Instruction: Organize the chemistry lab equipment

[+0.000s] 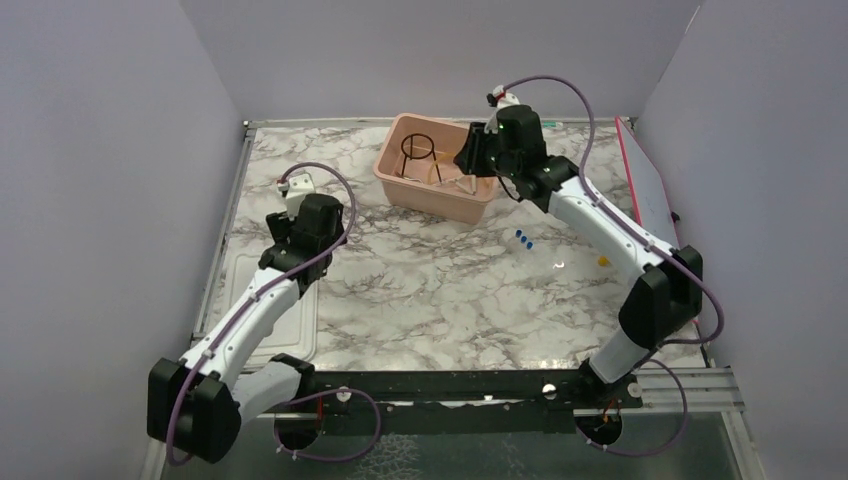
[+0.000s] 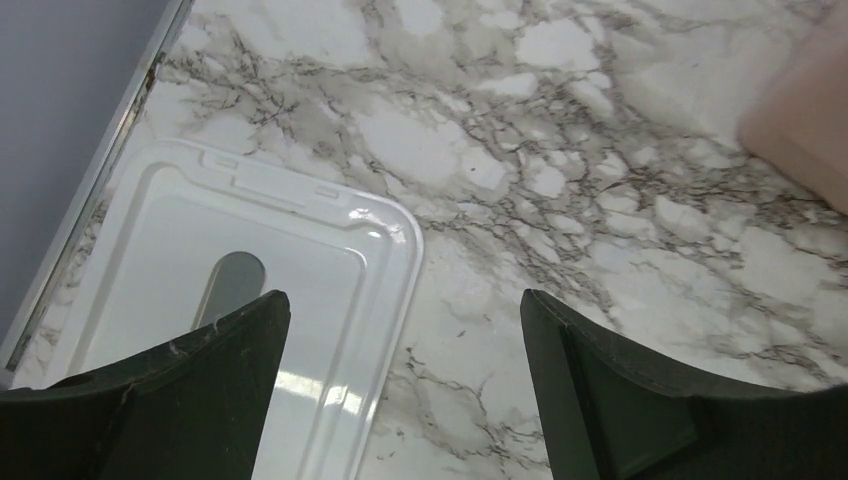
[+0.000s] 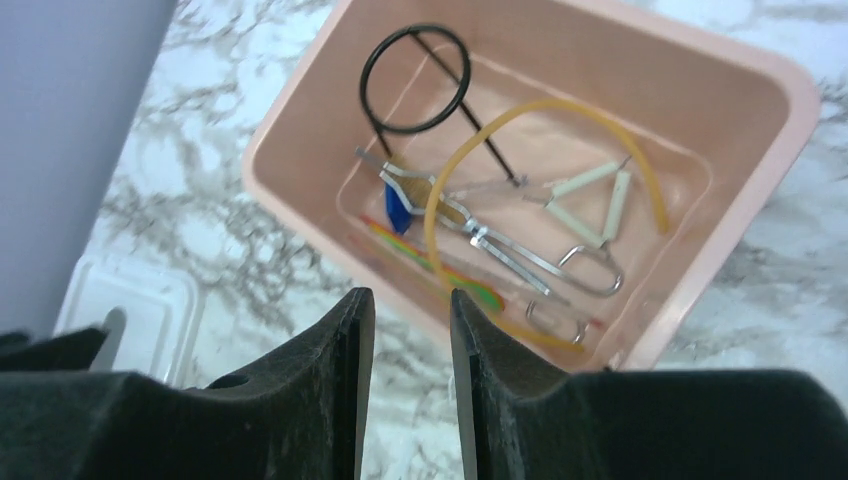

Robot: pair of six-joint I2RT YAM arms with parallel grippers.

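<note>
Blue pieces (image 1: 524, 238) lay loose on the counter (image 1: 430, 290), just off the pink tub's (image 1: 435, 200) near right corner and closer to the right arm than the left. Right jaws hung over the tub, parted by a narrow gap and empty, so the pieces lay nearer the bases; left jaws gaped empty above the lid (image 2: 300, 230).
</note>
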